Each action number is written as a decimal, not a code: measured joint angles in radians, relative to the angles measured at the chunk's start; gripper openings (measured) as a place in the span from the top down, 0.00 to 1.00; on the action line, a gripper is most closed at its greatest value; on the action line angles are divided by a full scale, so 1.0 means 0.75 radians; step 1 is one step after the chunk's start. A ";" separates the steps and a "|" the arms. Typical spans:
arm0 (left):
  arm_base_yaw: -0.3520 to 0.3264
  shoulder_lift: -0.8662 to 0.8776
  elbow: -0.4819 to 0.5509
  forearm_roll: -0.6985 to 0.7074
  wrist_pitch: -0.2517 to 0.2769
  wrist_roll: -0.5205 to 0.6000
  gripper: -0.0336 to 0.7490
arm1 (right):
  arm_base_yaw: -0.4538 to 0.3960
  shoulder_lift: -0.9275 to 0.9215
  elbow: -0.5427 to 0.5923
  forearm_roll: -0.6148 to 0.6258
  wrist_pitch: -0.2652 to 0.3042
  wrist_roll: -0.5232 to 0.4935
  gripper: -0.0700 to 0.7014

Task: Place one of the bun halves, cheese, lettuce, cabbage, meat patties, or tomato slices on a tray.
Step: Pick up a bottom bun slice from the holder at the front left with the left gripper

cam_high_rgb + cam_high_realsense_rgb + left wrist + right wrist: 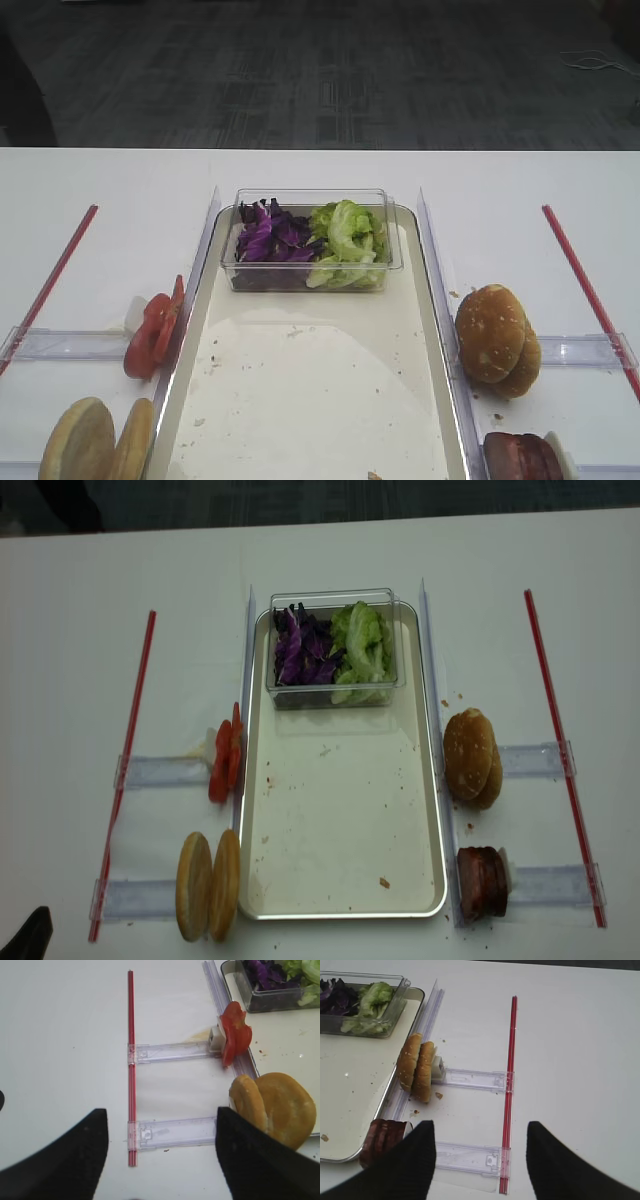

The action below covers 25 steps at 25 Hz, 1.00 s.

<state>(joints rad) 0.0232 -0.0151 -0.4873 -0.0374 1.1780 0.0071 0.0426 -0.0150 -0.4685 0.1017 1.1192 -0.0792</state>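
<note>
I see a smooth white worktop (pixel 80 600) carrying everything. Down its middle lies the tray (pixel 340 880), a long silver-rimmed rectangle with a cream floor dotted with crumbs. At the tray's far end sits a clear plastic box (pixel 335 598) holding shredded purple cabbage (pixel 303 652) on its left and crinkled pale green lettuce (pixel 362 645) on its right.

Along the tray's left edge, two flat bun halves (pixel 208 884) stand on edge near the worktop's near edge, tan and smooth, with thin red tomato slices (pixel 226 765) standing just beyond them. Along the right edge, two speckled domed bun tops (pixel 470 755) lean together, and dark reddish-brown meat patties (pixel 482 882) stand on edge nearer me. All these rest in clear plastic rails (pixel 165 771), bounded by a thin red strip (pixel 125 770) toward each side edge of the worktop.

My left claw (pixel 160 1152) hangs with its black fingers spread wide and empty above the rails, beside the bun halves. My right claw (pixel 480 1155) is likewise spread apart, holding nothing, near the patties.
</note>
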 joint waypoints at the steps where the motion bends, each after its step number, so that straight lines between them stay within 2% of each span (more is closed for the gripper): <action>1: 0.000 0.000 0.000 0.000 0.000 0.000 0.36 | 0.000 0.000 0.000 0.000 0.000 0.000 0.37; 25: 0.000 0.000 0.000 0.000 0.000 0.000 0.36 | 0.000 0.000 0.000 0.000 0.000 0.002 0.37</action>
<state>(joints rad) 0.0232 -0.0151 -0.4873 -0.0374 1.1780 0.0071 0.0426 -0.0150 -0.4685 0.1017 1.1192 -0.0774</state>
